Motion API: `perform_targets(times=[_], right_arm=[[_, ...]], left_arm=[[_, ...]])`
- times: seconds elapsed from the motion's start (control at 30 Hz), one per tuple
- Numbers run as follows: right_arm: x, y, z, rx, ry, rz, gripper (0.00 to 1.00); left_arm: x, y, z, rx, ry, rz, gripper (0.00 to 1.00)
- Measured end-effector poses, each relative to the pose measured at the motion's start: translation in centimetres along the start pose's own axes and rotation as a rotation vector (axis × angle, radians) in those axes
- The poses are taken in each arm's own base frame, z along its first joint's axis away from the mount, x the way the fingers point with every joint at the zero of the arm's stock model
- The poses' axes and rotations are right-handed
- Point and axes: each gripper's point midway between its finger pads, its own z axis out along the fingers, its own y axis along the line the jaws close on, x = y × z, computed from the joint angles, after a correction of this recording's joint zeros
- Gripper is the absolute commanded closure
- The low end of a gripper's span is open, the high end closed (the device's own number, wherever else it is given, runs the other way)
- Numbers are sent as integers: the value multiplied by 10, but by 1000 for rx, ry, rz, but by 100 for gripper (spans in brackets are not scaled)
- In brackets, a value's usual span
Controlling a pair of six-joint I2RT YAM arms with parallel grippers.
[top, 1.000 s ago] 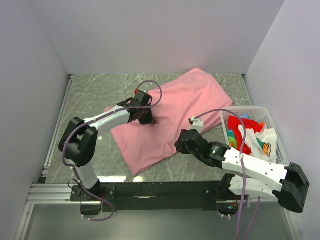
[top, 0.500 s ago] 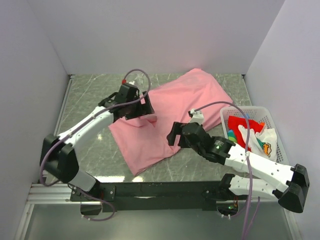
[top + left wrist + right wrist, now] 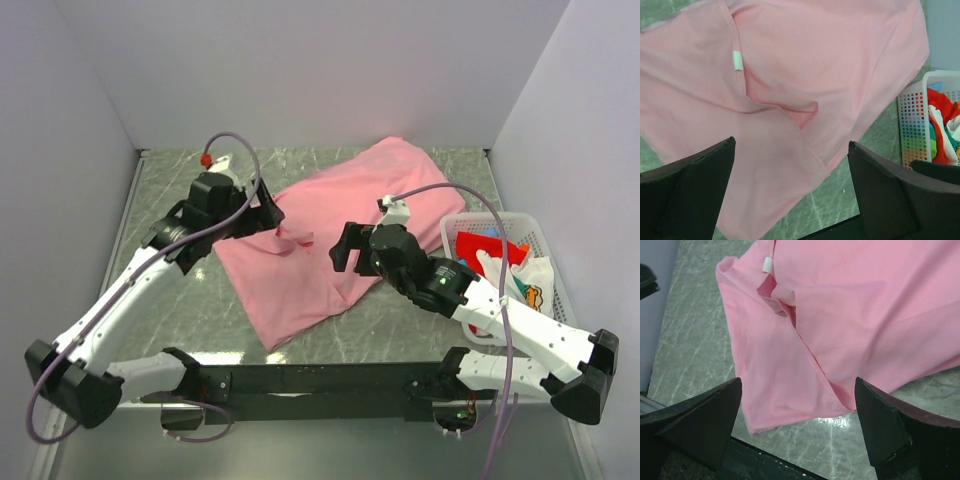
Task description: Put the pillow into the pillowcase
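Note:
The pink pillowcase (image 3: 345, 215) lies slantwise across the green marble table, its open end with a white tag (image 3: 738, 60) toward the left. The pillow is hidden; none of its cream cloth shows. Above the case's left edge hovers my left gripper (image 3: 265, 215), open, nothing between its fingers (image 3: 790, 145). Over the case's near right edge my right gripper (image 3: 345, 247) hangs open and empty too (image 3: 797, 382). In the right wrist view the pillowcase (image 3: 865, 315) shows a folded flap near the tag (image 3: 768, 264).
A white basket (image 3: 545, 235) with red and printed cloths stands at the right, also in the left wrist view as the basket (image 3: 912, 125). White walls close the table on three sides. The black rail (image 3: 320, 380) runs along the near edge.
Both grippers opened and rose off the pillowcase. The left arm swung back to the left; the right arm lifted toward the far side. The case's left flap dropped back down.

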Motion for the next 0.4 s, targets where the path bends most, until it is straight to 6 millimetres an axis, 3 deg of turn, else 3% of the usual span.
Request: perform_targets(times=[0.2,0.4], right_arm=[[-1,2,0,-9,-1,-3,0],[-2,1,0,-3,-6,-7,0]], left_arm=[[12,17,-29,22,-74,-4,0],[33,34,-35,22,-86,-5,1]])
